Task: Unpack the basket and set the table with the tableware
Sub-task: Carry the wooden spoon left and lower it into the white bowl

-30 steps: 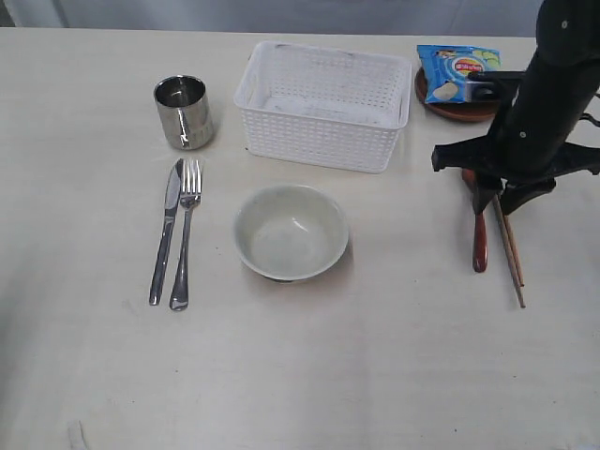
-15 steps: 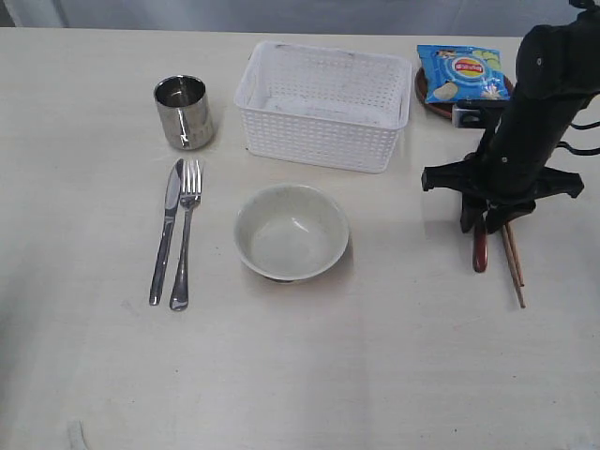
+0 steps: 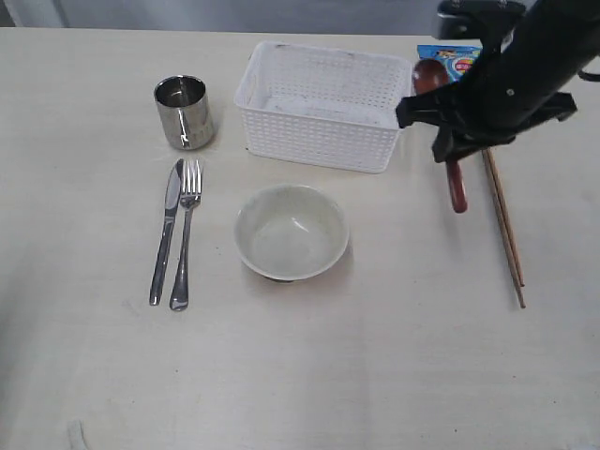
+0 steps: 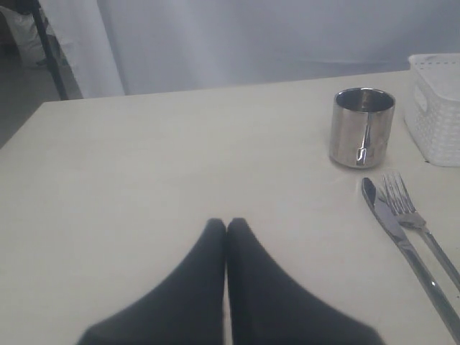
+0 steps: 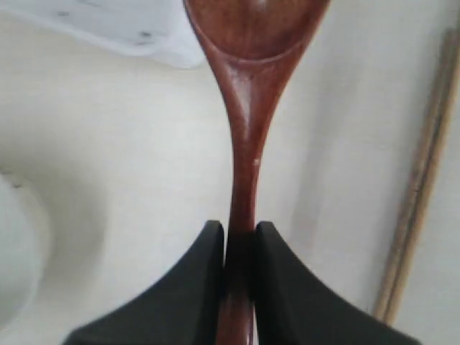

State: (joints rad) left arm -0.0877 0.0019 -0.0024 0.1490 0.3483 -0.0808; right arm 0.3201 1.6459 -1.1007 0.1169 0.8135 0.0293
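Upper right of frame: right pincer [image 5: 239, 231] clamped on wooden spoon [image 5: 248, 108] handle; left pincer [image 4: 226, 230] together. Step: placing spoon. Next: probably lowering it into the white bowl.

Looks like a lab: pale table [image 4: 144, 158] backed by grey curtain [image 4: 273, 36]

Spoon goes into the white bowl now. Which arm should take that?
Right. The right claw is shut on the spoon handle, with the chopsticks just beside it. The left claw is shut, empty, and well away from the cup.
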